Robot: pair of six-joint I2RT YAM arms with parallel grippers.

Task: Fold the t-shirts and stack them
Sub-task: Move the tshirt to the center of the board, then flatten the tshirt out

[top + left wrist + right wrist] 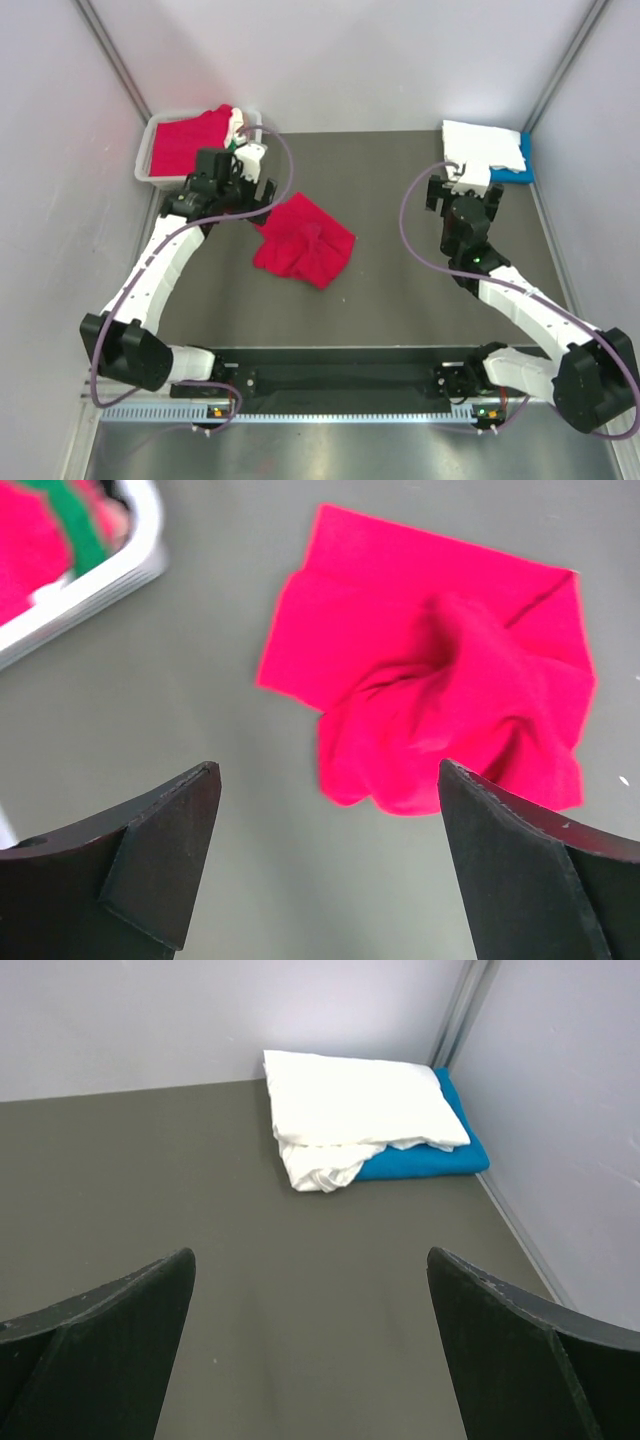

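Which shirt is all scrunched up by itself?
The red t-shirt on the table near the left gripper. The white t-shirt lies folded on the blue t-shirt in the corner; more red cloth sits in the tub.

A red shirt (303,243) lies crumpled on the table (400,290), left of the middle. Part of it is spread flat with straight edges and a clean corner; the rest is bunched into soft folds with a raised ridge. A second red shirt (185,143) sits heaped in the tub (143,170) at the far left corner. At the far right corner a white shirt (482,146) rests folded on a folded blue shirt (522,165). The white one's near edge is rumpled and hangs past the blue.
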